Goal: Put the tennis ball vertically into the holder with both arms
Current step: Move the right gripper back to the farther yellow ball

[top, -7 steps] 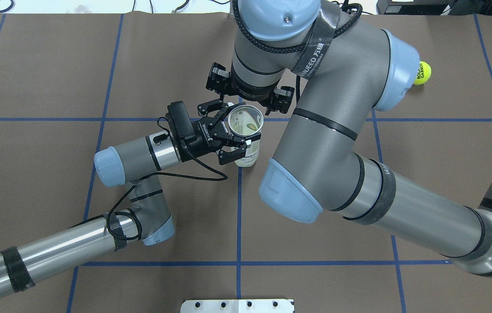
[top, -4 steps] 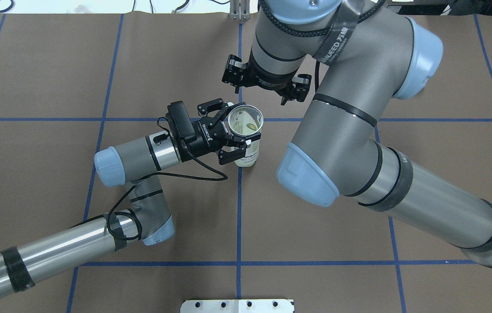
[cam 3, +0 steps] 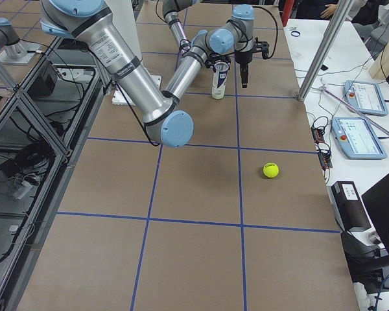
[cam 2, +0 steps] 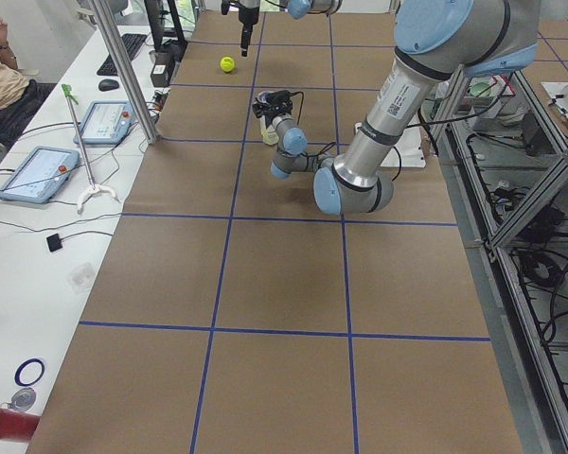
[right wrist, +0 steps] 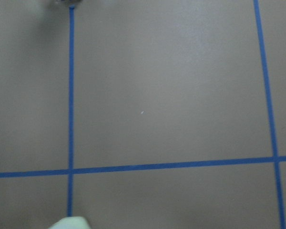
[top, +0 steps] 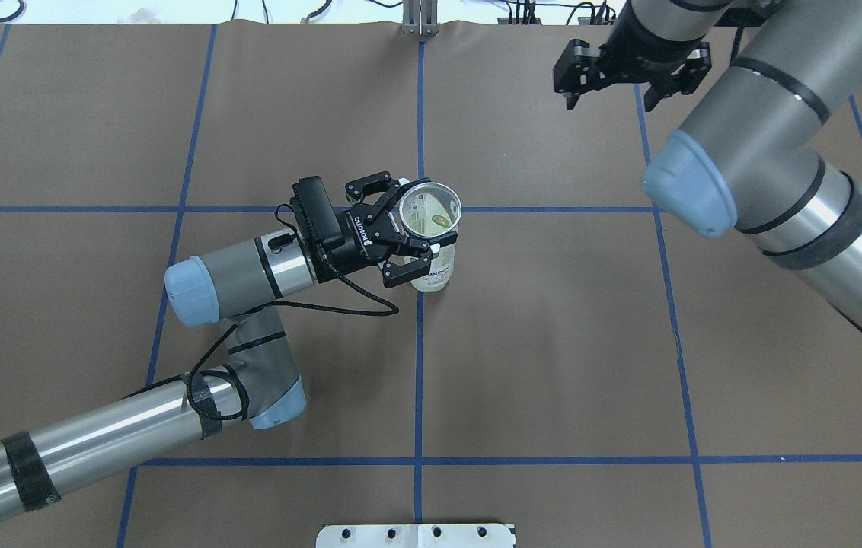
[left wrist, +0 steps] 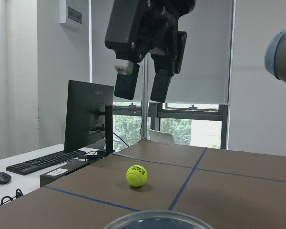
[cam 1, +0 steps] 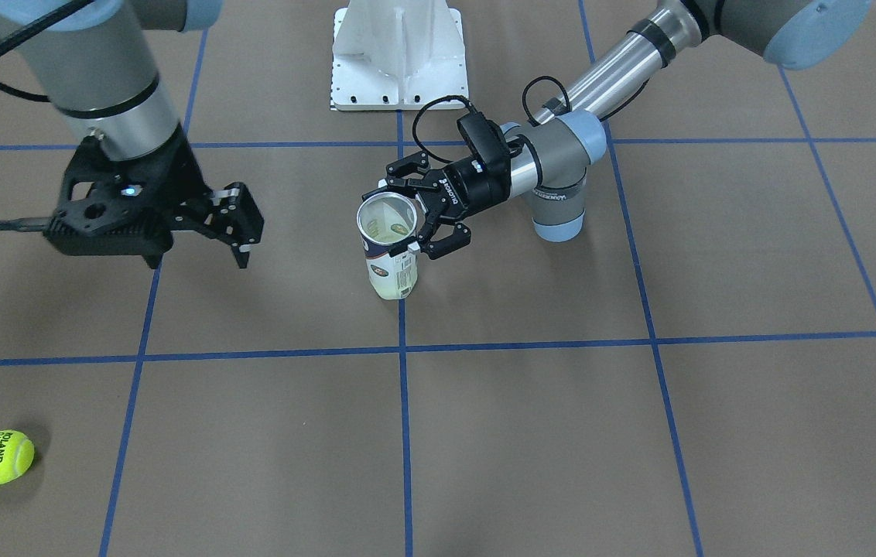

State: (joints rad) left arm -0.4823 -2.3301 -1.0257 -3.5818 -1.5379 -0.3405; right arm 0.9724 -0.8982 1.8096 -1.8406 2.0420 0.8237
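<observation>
The holder, a clear can with a silver rim and a "W" label, stands upright at the table's middle; it also shows in the front view and the right side view. My left gripper is shut on the holder just below the rim. My right gripper is open and empty, hanging above the table far right of the holder; it also shows in the front view and the left wrist view. The yellow tennis ball lies on the table beyond it, hidden in the overhead view.
The white pedestal base stands at the robot's edge of the table. Blue tape lines cross the brown paper. The right arm's elbow hangs over the right half. A desk with a monitor and a metal pole stand along the table's far side.
My right arm has swung from just behind the holder away to the far right, gripper still open. The left gripper and the holder have not moved.
</observation>
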